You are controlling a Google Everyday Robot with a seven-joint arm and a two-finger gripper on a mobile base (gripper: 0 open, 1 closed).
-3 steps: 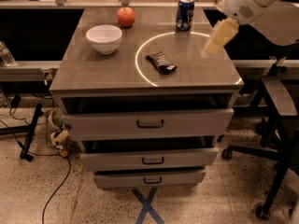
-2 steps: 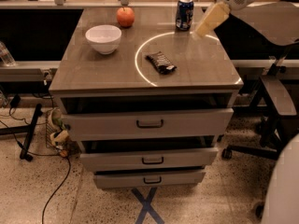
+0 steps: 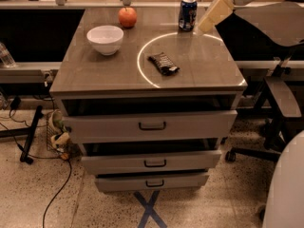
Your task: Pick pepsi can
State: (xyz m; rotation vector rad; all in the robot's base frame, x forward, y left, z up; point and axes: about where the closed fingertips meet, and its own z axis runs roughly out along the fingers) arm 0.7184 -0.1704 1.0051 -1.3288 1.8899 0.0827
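Note:
The pepsi can (image 3: 187, 14), dark blue with white and red markings and a silver top, stands upright at the far edge of the grey cabinet top (image 3: 95, 75). My gripper (image 3: 207, 23), cream-coloured, reaches in from the upper right. Its tip is just right of the can and close to it, well above the cabinet top. It holds nothing that I can see.
A black snack bar wrapper (image 3: 163, 63) lies in the middle of the top inside a bright ring of light. A white bowl (image 3: 105, 39) and an apple (image 3: 127, 17) sit to the left. Three drawers (image 3: 152, 125) stand slightly open below. A chair base (image 3: 280, 103) is at right.
My gripper has moved left and toward the far edge, from right of the snack bar to right beside the can. The objects on the top have not moved.

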